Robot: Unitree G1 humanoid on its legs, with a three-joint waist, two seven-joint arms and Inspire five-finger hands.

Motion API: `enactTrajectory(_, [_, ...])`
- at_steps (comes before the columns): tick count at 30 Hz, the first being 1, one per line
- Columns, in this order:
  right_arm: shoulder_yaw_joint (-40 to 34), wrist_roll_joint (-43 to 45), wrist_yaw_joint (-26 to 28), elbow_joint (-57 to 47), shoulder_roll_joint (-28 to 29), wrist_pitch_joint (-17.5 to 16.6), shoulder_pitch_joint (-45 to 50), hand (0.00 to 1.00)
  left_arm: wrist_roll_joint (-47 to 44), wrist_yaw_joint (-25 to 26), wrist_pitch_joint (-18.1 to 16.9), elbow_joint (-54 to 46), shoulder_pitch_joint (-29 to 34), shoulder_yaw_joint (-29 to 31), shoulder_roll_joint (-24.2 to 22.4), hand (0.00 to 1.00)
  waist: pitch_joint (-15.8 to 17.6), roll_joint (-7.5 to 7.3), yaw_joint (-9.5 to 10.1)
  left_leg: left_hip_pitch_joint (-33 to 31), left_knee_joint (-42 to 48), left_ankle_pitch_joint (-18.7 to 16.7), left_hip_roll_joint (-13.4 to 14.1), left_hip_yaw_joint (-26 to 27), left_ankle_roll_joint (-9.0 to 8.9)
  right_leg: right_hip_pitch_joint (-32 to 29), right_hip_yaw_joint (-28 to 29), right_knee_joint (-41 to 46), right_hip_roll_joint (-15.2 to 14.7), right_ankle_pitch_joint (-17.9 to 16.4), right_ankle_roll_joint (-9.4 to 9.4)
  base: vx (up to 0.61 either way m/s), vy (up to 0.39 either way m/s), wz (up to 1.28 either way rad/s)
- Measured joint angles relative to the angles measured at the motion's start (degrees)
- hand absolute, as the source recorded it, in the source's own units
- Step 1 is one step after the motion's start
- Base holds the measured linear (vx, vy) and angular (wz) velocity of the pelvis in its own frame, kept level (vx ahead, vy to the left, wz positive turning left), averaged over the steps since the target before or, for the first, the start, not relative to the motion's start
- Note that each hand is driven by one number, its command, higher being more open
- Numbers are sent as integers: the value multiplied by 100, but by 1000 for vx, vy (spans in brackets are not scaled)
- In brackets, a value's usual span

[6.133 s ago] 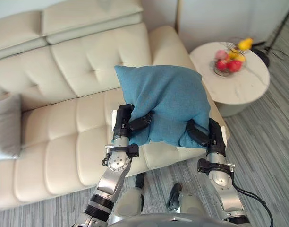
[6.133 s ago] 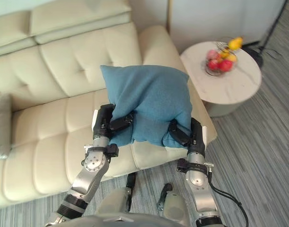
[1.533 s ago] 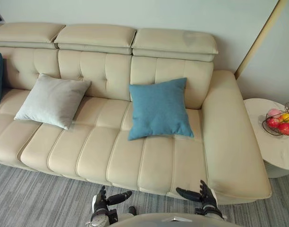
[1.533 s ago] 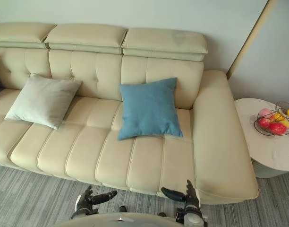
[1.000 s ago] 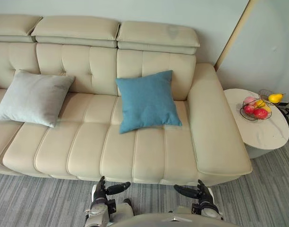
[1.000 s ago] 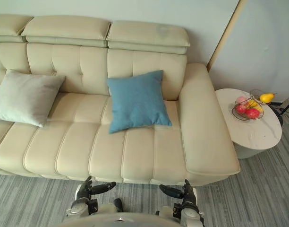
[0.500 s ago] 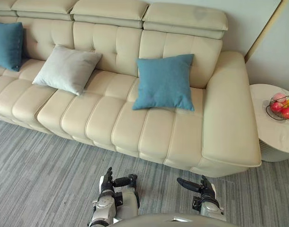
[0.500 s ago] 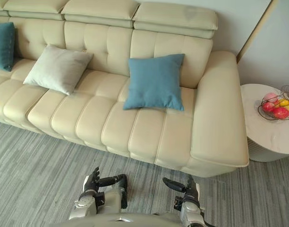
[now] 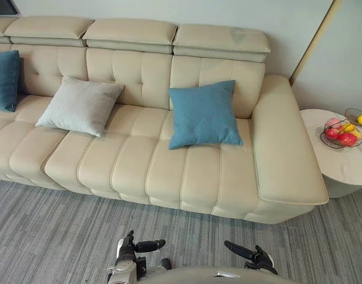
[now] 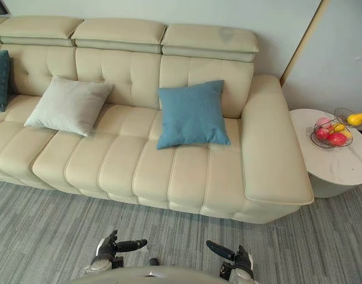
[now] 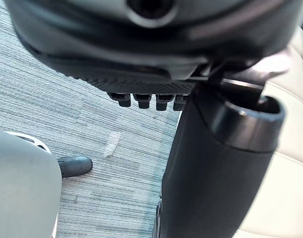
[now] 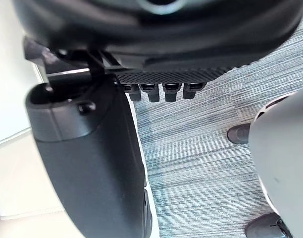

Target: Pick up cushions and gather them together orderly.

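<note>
The left hand [image 9: 129, 247] and right hand [image 9: 259, 259] hold nothing, fingers straight, while the blue cushion [image 9: 203, 114], grey cushion [image 9: 80, 106] and far-left cushion [image 9: 3, 80] sit apart on the sofa [image 9: 169, 171], and the basket [image 9: 352, 111] at right holds fruit [image 9: 346, 139].

Low in the frame, the left robot hand [image 9: 136, 246] and the right robot hand [image 9: 252, 255] are matte black with slim fingers [image 11: 144, 100]; the left one joins a silver-grey wrist [image 9: 123, 271]. Seen close, each has a finely ribbed black strip [image 11: 141, 83] and a thick, smooth, round-ended black thumb [image 12: 92, 163].
</note>
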Motion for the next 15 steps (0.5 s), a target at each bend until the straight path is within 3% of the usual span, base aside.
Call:
enactTrajectory(1, [-26, 2, -2, 16, -1, 2, -7, 100, 1, -9, 3, 32, 24, 43, 2, 100, 3, 7, -10, 100, -123, 60, -43, 1, 0, 52, 6, -33, 9, 6, -6, 45, 6, -2])
enactTrajectory(2, [-241, 15, 45, 678, -209, 2, -281, 100, 103, -81, -3, 393, -48, 81, 149, 100, 263, 21, -124, 528, -549, 174, -69, -58, -62, 468, 286, -540, 151, 126, -190, 0, 0, 0])
enactTrajectory(15, [-232, -17, 97, 673, -217, 50, -266, 100, 80, -146, -5, 389, -52, 128, 136, 100, 331, 39, -134, 629, -551, 173, -64, -38, -62, 532, 297, -450, 139, 125, -191, 0, 0, 0])
